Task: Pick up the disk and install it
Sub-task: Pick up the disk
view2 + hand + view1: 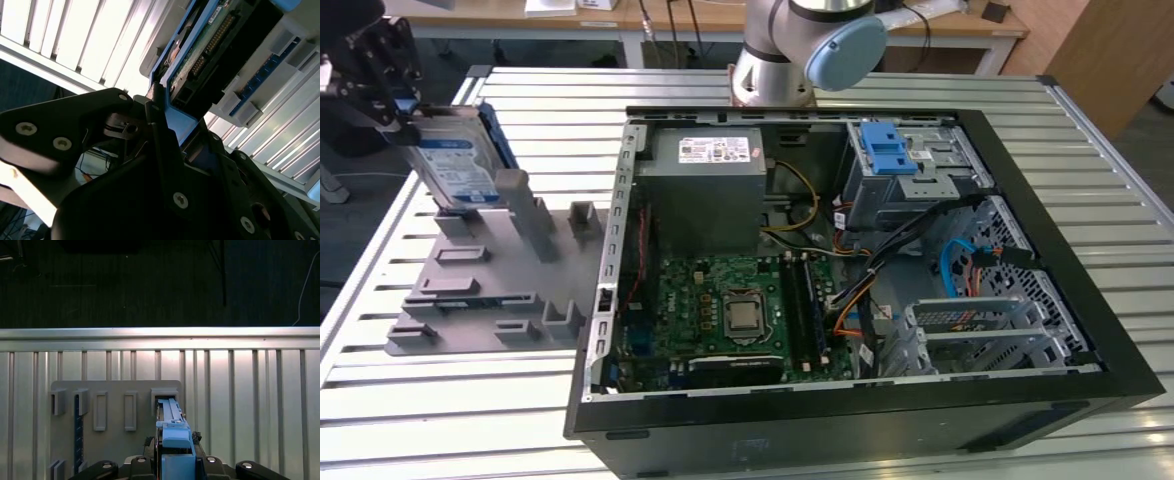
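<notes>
Pick-up step, I think: gripper (pixel 400 105) w/ jaws squeezed onto the disk (pixel 456 165), which stands up in the grey holder (pixel 467 280) beside the PC case (pixel 854 420); prob. needs a straight lift out.

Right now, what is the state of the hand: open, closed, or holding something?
The hand is closed on the disk, gripping its upper end.

High exterior view; wrist views near disk (pixel 171 427)
</notes>
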Robot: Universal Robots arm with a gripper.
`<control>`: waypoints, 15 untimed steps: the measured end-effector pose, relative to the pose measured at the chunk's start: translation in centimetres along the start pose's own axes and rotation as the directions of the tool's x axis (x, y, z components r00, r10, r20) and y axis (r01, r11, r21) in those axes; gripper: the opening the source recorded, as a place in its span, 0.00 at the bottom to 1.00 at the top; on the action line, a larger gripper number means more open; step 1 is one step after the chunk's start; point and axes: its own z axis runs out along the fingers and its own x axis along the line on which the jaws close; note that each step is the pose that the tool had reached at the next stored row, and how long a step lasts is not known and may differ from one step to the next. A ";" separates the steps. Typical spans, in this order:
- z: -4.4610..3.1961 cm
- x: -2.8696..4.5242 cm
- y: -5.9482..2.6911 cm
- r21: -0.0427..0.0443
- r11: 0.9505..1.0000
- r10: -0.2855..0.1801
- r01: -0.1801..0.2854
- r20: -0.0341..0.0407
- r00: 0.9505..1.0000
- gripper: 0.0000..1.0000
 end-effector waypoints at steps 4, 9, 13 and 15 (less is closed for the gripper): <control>-0.17 0.00 0.00 0.000 1.000 0.000 0.000 0.002 1.000 0.36; -0.35 0.00 0.01 0.000 1.000 0.000 0.000 0.005 1.000 0.36; -0.49 -0.01 0.01 0.000 1.000 0.000 0.000 0.008 1.000 0.36; -0.56 -0.01 0.01 0.000 1.000 0.000 0.000 0.010 1.000 0.36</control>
